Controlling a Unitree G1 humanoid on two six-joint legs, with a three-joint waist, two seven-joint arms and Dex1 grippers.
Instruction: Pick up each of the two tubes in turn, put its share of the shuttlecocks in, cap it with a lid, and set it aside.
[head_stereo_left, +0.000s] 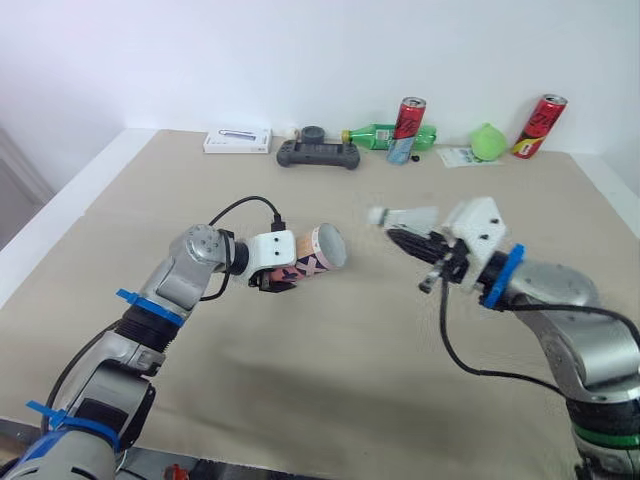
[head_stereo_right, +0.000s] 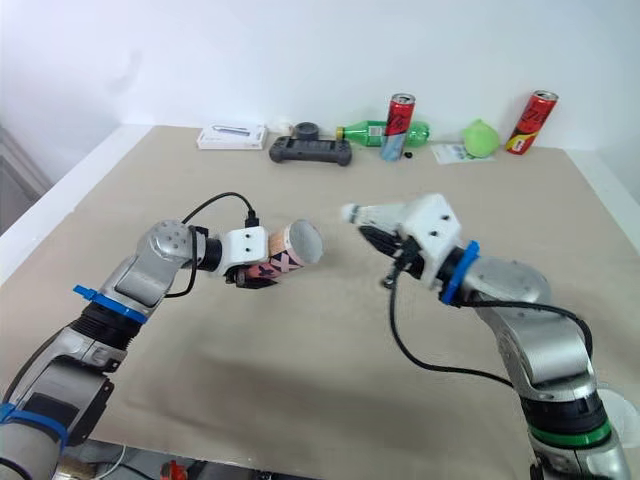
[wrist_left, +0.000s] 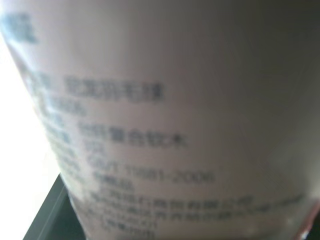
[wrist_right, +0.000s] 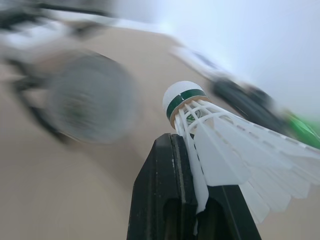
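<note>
Left eye view: left gripper (head_stereo_left: 283, 272) clamped on tube (head_stereo_left: 322, 248), held sideways above table (head_stereo_left: 330, 380), open mouth facing right gripper (head_stereo_left: 412, 240). Right gripper pinches shuttlecock (head_stereo_left: 403, 216), cork toward tube, near but apart.

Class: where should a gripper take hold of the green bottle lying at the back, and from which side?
Likely across the green bottle near its neck, from above: it lies on its side, and a red can blocks its other end.

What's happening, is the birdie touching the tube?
Apart. The left eye view shows a strip of bare table between the birdie and the open mouth of the tube.
</note>
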